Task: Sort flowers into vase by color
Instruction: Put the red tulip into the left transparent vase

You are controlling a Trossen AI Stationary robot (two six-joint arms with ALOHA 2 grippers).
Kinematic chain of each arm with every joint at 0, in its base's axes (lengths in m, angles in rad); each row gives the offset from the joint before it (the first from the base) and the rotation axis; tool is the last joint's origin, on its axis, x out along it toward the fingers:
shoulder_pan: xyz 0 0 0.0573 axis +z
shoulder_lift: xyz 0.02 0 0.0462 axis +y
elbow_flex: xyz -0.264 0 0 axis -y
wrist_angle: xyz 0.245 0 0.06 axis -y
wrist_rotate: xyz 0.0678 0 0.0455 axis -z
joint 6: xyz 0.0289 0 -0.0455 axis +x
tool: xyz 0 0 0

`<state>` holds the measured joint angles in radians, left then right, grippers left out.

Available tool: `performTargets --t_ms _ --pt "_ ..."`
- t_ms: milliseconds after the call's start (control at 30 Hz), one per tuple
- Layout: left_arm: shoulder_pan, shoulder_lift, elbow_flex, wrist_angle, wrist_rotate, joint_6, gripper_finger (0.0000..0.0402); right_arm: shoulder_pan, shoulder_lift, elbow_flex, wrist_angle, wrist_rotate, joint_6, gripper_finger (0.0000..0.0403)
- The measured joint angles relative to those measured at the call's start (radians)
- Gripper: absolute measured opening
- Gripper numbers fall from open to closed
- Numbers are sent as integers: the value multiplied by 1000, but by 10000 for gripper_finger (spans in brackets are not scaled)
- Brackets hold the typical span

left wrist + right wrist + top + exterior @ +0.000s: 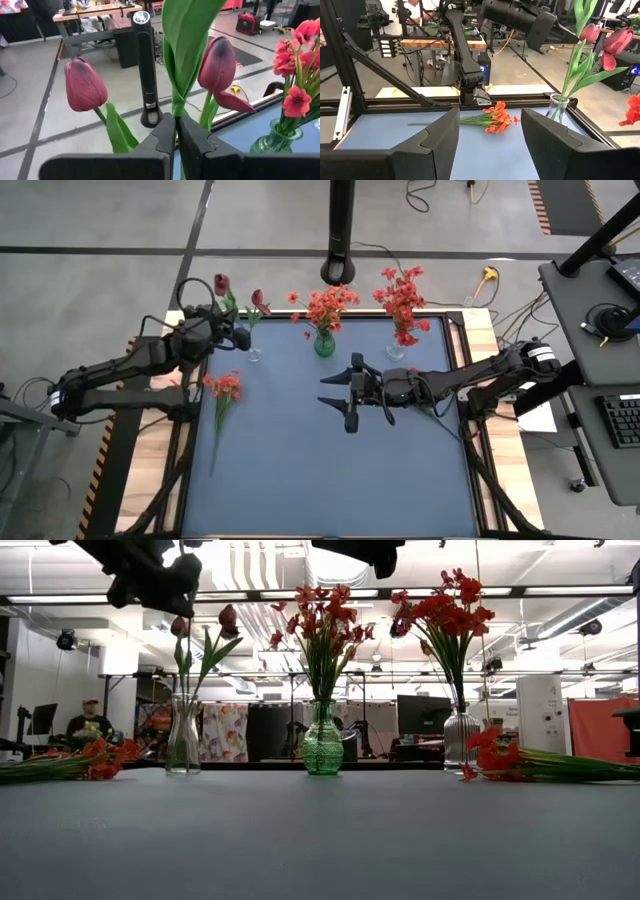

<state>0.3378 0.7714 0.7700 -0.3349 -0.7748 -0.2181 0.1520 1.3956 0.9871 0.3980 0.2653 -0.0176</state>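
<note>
Three vases stand in a row along the far edge of the blue table [340, 470]. The left one, a clear vase [254, 352], holds two dark maroon tulips [222, 282]. The left gripper [175, 131] sits right above this vase, fingers clenched on a green tulip leaf [178, 102], with a maroon bud rising on either side of them in the left wrist view. From table height the same gripper hangs above and a little to the left of the vase's blooms.

The middle vase is green [324, 344] and carries a bunch of orange-red flowers [327, 307]. The right one is a clear vase [397, 350] full of red flowers [403, 305].

The right gripper [347, 395] hovers over the middle of the table, just in front of the green vase, its fingers half open and holding nothing.

Two loose bunches lie flat on the table. An orange-red bunch [224, 388] rests near the left edge, just in front of the tulip vase, stems trailing toward the near side. A second red bunch [492, 757] lies near the right edge, its stems passing under the right arm.

A person [90, 722] sits in the room beyond the table.
</note>
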Motion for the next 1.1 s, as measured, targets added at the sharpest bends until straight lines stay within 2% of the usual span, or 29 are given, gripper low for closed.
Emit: performTargets --t_ms 200,467,767,900,1100 --pt "0 -14 0 -26 0 -10 12 0 0 0 0 0 2 206" --pt "0 -17 1 -81 3 -39 88 0 0 0 -6 0 16 206" --pt "-1 -21 2 -122 81 -54 171 0 -1 0 -52 -1 56 206" --pt "-9 -29 29 -171 81 -54 191 0 -19 0 -100 -1 87 206" --pt "-13 -31 115 -333 81 -99 202 0 -54 0 -169 -2 134 206"
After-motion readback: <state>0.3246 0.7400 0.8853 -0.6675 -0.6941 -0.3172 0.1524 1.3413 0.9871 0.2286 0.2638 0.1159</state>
